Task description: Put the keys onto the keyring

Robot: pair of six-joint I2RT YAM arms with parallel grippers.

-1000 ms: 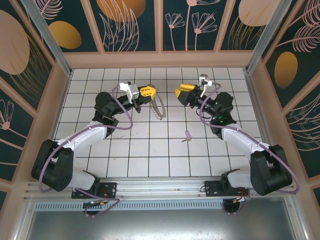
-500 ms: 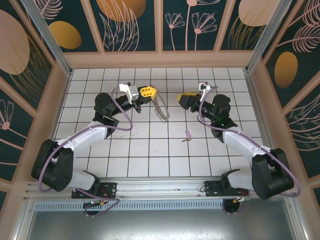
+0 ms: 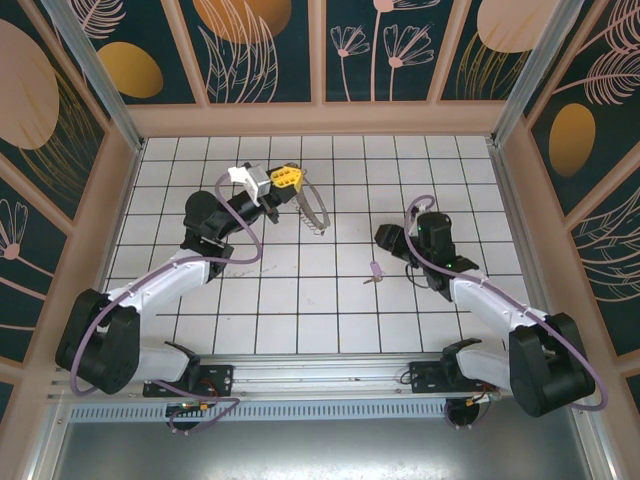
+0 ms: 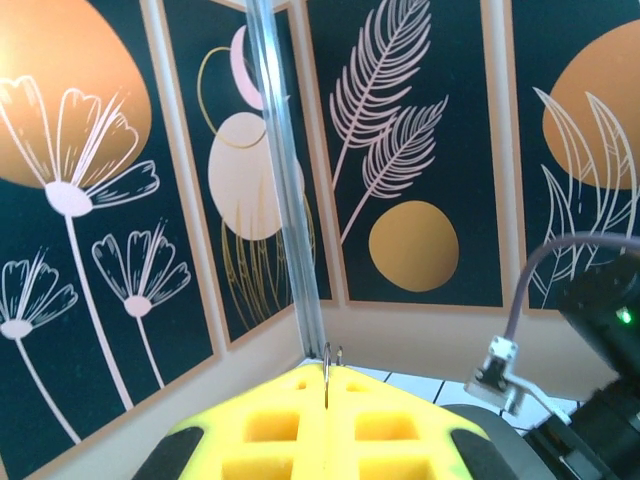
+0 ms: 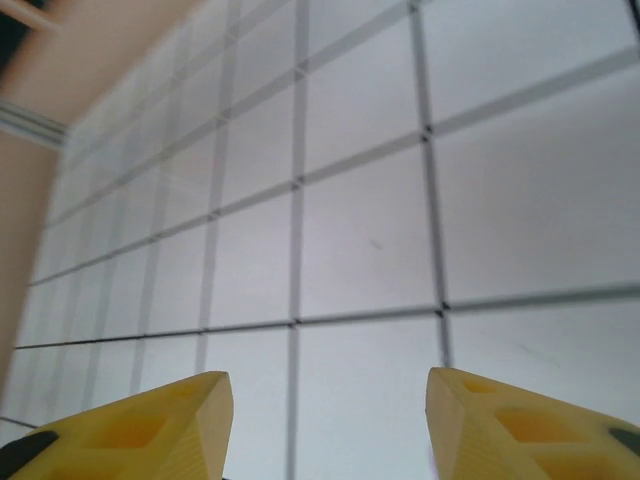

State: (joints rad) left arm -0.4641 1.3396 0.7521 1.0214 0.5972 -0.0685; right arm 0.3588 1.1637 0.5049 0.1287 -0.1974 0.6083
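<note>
White-tiled tabletop (image 3: 300, 300): left gripper (image 3: 285, 178) jaws clamp the keyring (image 3: 316, 212); right gripper (image 3: 386, 240) (jaws parted, empty) should centre squarely over the key (image 3: 375, 271) before closing.

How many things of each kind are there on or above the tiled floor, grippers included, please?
Key: 1
Keyring: 1
Grippers: 2 (left gripper, right gripper)
Total: 4
</note>
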